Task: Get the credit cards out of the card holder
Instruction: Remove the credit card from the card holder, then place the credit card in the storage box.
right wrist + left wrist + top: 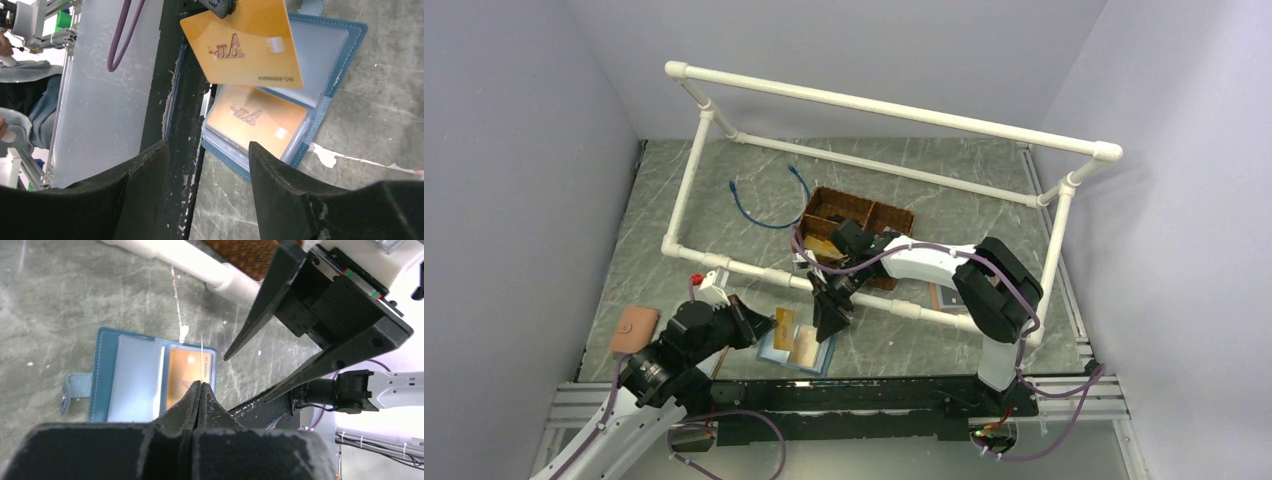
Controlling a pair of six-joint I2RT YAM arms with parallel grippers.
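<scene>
Grey marbled table point(50, 300) between pale lilac walls, seen from above and from both wrists. At far left a tan wallet point(634, 330) lies well apart from the work.

Next comes my left gripper point(200, 390), pinched fully closed on the edge of one gold card point(245, 45). That card appears to be out of its pocket and is held tilted above the holder point(102, 375). The holder, a slate-blue bifold, lies open and flat on the table near the front edge, between the two grippers. A second card point(255, 125), also gold, sits in one of its clear pockets.

To the right, my right gripper point(207, 150) hovers just over the holder, jaws well apart, holding nothing. Behind it stand a white pipe frame point(874, 105) and a brown basket point(884, 215).

I judge the cards light, stiff and glossy, so slippery, and they want a firm pinch across an exposed edge. The pocket film looks soft and may cling. The light holder could rise with the card, so I would pin its blue rim while drawing the card out
</scene>
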